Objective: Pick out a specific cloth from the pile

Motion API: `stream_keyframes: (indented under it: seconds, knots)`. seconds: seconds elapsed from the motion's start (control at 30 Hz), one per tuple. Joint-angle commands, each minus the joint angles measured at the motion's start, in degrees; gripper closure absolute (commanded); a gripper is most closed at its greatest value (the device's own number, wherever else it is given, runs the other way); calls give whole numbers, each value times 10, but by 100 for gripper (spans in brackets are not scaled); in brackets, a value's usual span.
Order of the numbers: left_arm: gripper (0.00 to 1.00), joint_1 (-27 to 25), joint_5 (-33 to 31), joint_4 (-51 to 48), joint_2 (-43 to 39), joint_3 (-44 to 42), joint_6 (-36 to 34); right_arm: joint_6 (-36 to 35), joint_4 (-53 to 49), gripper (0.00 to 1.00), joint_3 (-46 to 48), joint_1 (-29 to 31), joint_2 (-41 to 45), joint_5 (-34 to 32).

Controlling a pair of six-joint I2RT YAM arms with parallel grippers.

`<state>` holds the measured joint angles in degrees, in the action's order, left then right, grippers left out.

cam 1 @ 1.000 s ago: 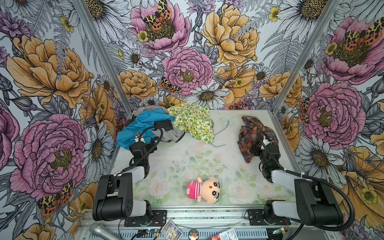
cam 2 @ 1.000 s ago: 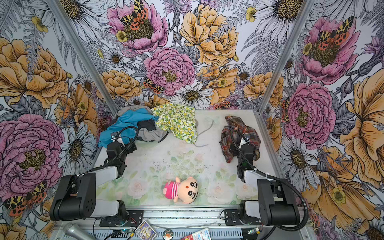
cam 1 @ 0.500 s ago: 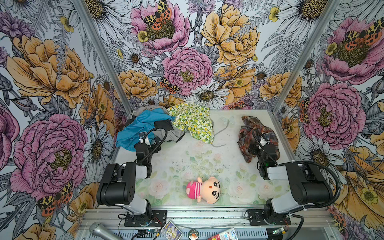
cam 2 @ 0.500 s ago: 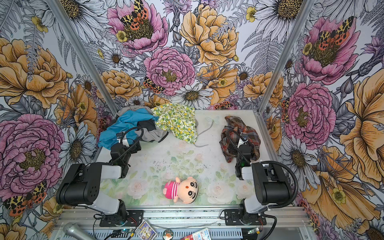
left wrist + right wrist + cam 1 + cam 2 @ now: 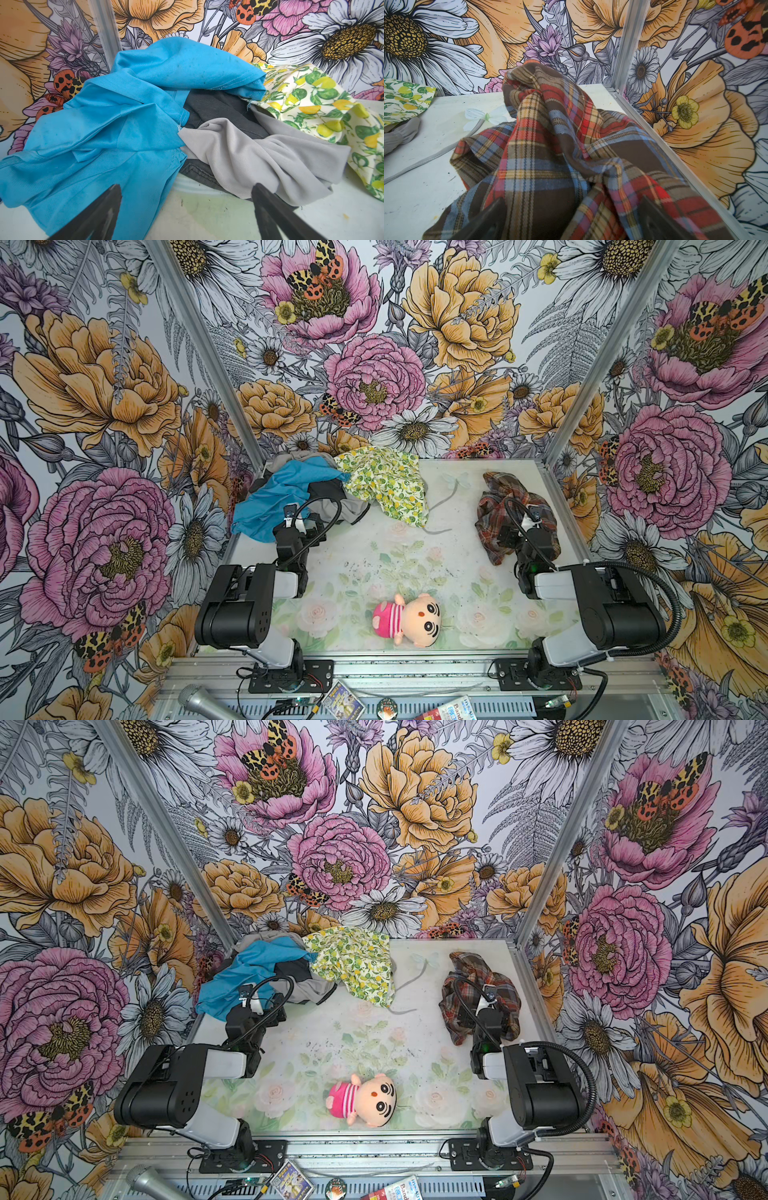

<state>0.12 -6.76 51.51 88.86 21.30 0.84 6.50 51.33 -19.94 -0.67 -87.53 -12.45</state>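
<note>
Looking past my right jaws, spread wide and empty, I see the cloth (image 5: 550, 145) straight ahead, its near edge between them, its long axis running away from them. Left jaws, also wide and empty, face the pile (image 5: 124, 104), well apart from the cloth.

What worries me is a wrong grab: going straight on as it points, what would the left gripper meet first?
Probably the near edge of the pile: its dark fabric, between the turquoise-blue cloth and the grey cloth. The open left gripper points there, though depth is unclear.
</note>
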Motion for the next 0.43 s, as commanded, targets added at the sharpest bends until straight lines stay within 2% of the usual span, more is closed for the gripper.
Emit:
stream_keyframes:
  seconds: [0.0,0.4]
  knots:
    - [1,-2,-11,18,-3,4,-11,3,15,1,-9,2,-4,-11]
    - [1,-2,-12,17,-2,4,-11,-1,16,0,-10,3,-5,-6]
